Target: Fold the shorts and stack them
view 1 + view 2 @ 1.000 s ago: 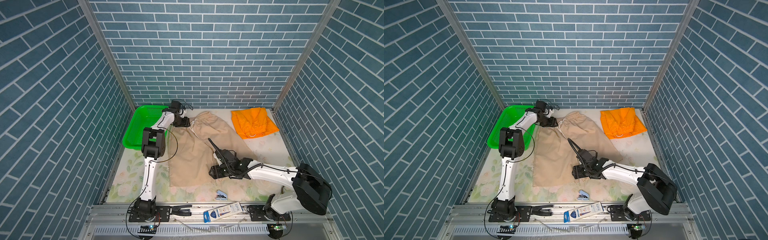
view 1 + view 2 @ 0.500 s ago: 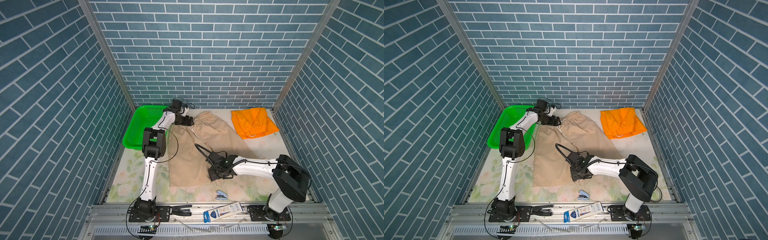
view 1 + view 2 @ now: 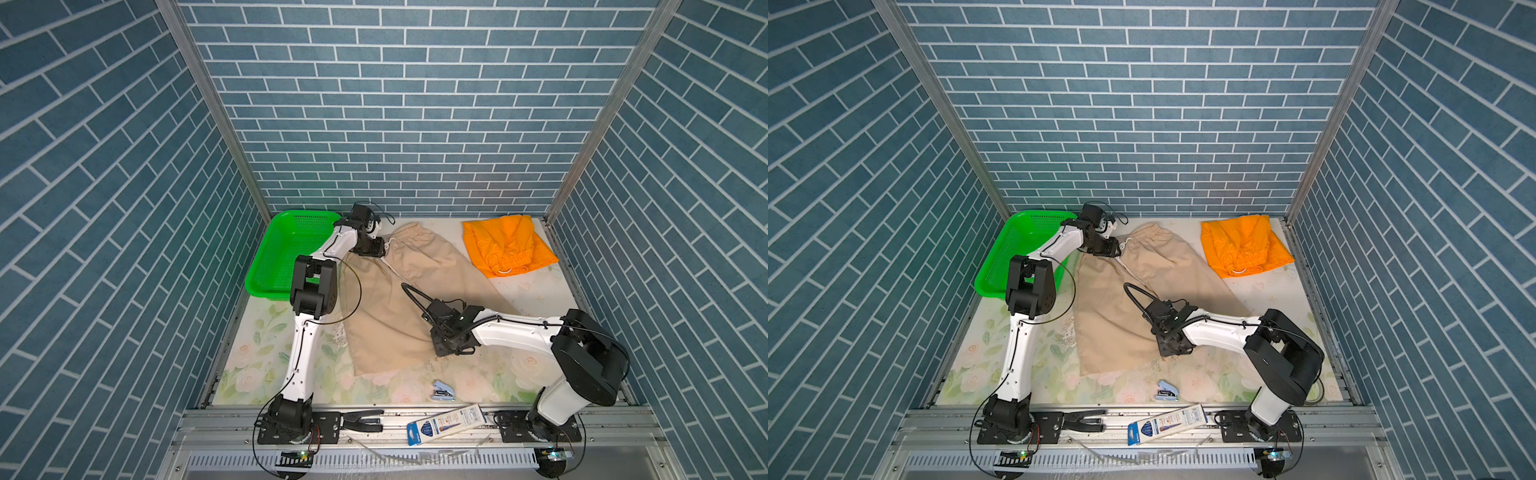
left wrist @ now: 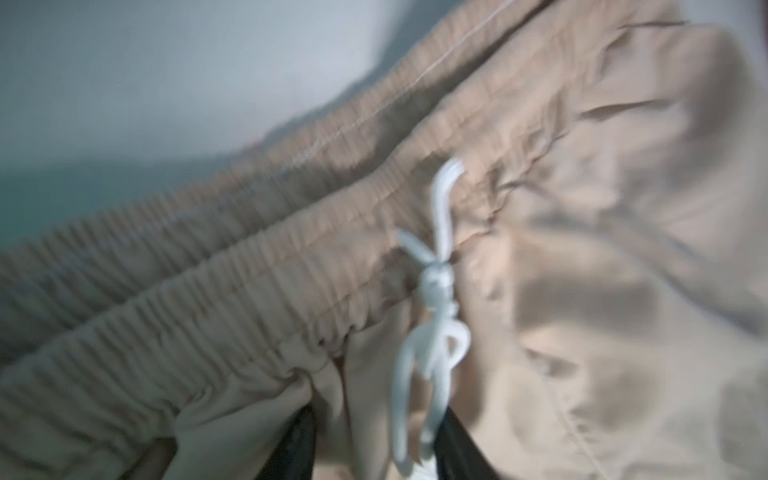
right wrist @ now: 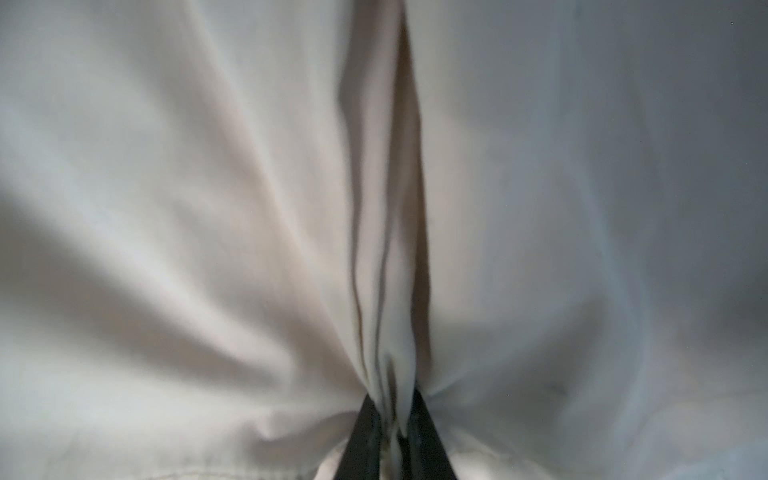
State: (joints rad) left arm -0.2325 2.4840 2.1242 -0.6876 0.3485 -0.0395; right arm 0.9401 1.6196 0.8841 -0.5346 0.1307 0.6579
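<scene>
Across the floral table (image 3: 266,357), with the back wall as 12 o'clock, we judge the task to be about half done. The beige shorts (image 3: 374,316), the largest thing, lie spread open in the middle. Their waistband is toward 12 and their legs splay toward 6 and 4, with no fold made in them yet. The orange shorts (image 3: 505,243) sit well apart in the 1 o'clock corner. They look doubled over on themselves, so we take them as folded, if loosely. Nothing is stacked, and the green basket (image 3: 286,245) at 10 o'clock holds nothing that we can see. The right gripper (image 5: 390,428) is clamped on a pinched ridge of beige cloth near the 5 o'clock hem. The left gripper (image 4: 374,436) straddles the 11 o'clock end of the waistband, with cloth and the white drawstring (image 4: 436,286) between its fingers. The wrist view is too blurred for us to tell whether it has bitten. What is left, as we see it, is folding the beige pair and laying one pair on the other. Compared with a second ago, the orange pair lies as it did, but the beige pair's lower left leg has been pulled to the right. The right jaws, then spread wide over the cloth, have come together on it, and that arm's elbow has swung in. The left gripper has edged onto the waistband.
</scene>
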